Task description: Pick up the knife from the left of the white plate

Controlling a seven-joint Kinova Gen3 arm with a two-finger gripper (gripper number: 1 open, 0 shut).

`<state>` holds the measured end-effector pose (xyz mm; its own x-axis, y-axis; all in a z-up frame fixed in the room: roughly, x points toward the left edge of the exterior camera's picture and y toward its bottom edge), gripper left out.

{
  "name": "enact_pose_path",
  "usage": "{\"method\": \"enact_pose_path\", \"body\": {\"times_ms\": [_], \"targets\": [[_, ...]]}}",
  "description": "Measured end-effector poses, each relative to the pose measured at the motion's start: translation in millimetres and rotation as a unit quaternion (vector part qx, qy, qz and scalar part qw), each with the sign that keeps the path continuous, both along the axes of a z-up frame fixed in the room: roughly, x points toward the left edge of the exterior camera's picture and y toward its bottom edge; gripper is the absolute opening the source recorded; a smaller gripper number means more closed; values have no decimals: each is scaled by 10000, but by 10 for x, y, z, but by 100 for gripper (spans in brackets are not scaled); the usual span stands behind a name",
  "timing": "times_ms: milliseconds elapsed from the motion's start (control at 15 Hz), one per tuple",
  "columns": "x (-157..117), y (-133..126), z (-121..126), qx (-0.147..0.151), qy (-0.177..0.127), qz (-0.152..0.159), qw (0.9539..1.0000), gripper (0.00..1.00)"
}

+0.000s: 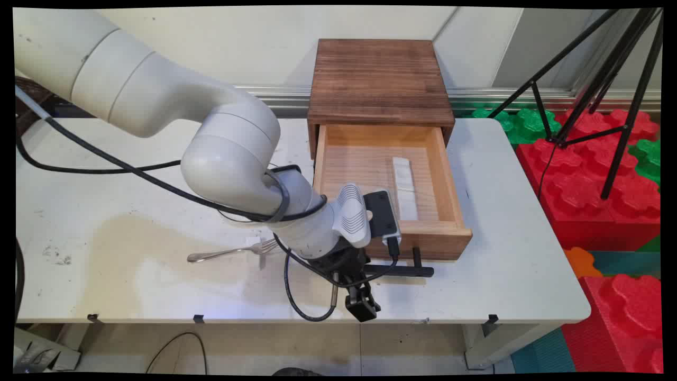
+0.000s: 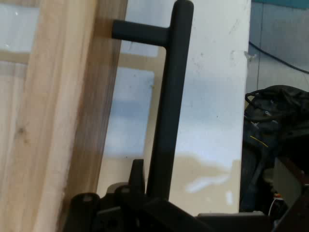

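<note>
1. The black gripper [image 1: 362, 306] is low at the near edge of the white table [image 1: 508, 275], right in front of the open wooden drawer [image 1: 441, 182].
2. In the hand view the black bar handle [image 2: 169, 111] of the drawer runs down between the gripper's parts at the bottom. I cannot tell if the fingers are spread or pressed on the bar, because they are hidden.
3. The drawer is pulled out of a dark brown wooden box [image 1: 378, 79] that sits at the back of the table.
4. Inside the drawer lies one long pale flat thing [image 1: 404, 185], on the right side of the drawer floor. The other parts of the drawer floor that show look bare. The arm hides the near left corner.
5. What could go wrong: the gripper is very near the table edge, so a hard pull could drag the whole box forward.
6. The handle could slip out if the hold is weak.
7. A silver fork [image 1: 232, 252] lies on the table just beside the arm. The arm or its hanging black cable [image 1: 296, 309] could bump it and push it away.
</note>
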<state>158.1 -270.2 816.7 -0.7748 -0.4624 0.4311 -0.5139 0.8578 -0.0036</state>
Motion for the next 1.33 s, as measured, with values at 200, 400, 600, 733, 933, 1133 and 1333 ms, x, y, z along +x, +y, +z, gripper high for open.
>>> {"method": "enact_pose_path", "body": {"times_ms": [200,400,600,733,933,1133,1333], "targets": [[7,0,25,-101,49,-25,9999,100],[23,11,64,-192,121,-56,9997,100],[73,53,158,-306,226,-77,9992,100],[116,84,235,-369,282,-77,9989,100],[226,136,407,-497,391,-78,9980,100],[364,154,572,-629,497,-70,9968,100],[569,140,764,-814,637,-40,9946,100]]}}
